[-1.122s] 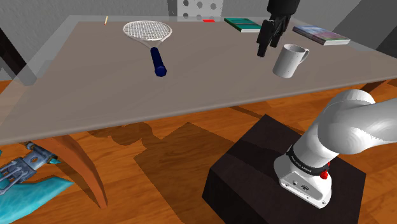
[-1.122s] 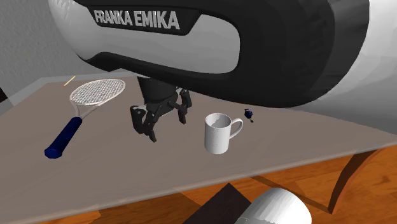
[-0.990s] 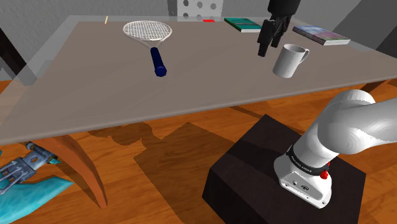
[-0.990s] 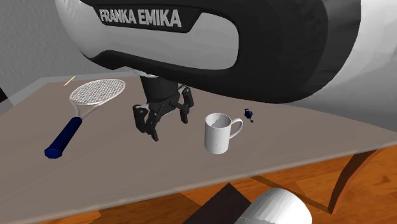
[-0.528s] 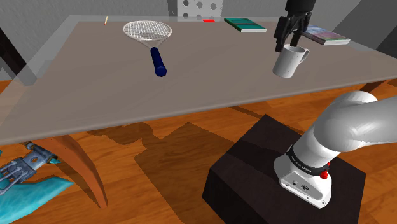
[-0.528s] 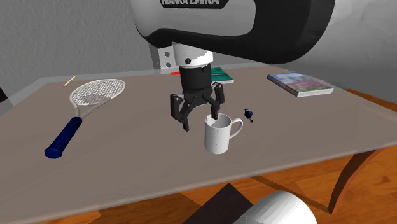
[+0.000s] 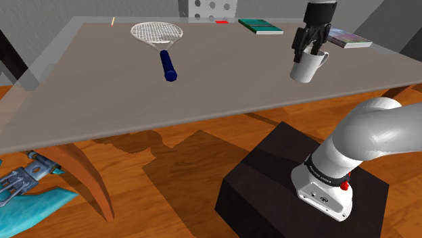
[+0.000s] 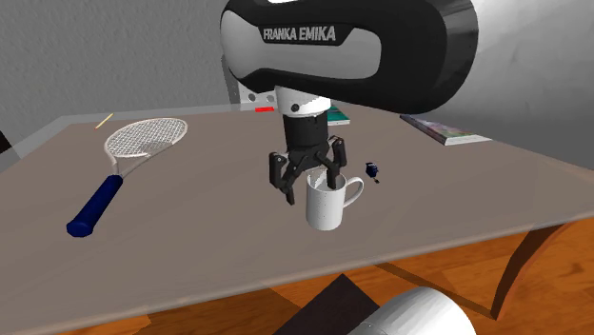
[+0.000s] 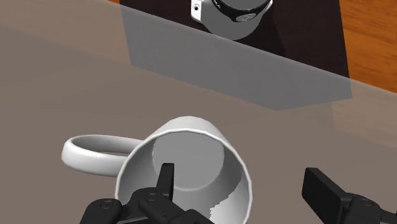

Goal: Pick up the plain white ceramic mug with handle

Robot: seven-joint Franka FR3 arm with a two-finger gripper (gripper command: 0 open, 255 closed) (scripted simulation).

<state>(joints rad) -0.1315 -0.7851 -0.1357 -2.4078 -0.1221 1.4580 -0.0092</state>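
A plain white mug (image 7: 306, 67) with a handle stands upright on the grey table (image 7: 223, 74), near the edge closest to the stand. My black gripper (image 7: 306, 53) hangs straight over it, open. In the second exterior view the gripper (image 8: 310, 188) has come down to the rim of the mug (image 8: 326, 206), whose handle points to that view's right. In the wrist view one finger (image 9: 167, 180) sits inside the mug (image 9: 191, 156) and the other finger (image 9: 320, 189) stands well outside its wall. Neither finger touches the mug.
A tennis racket (image 7: 157, 37) with a blue grip lies across the table to the shoulder view's left. Two books (image 7: 260, 26) (image 7: 342, 37) lie along the far side, and a small dark object (image 8: 373, 172) sits just behind the mug. The dark stand (image 7: 297, 189) is below the table edge.
The gripper has travelled from beside the mug toward the shoulder view's right and dropped onto the rim, staying open. The mug has not moved.
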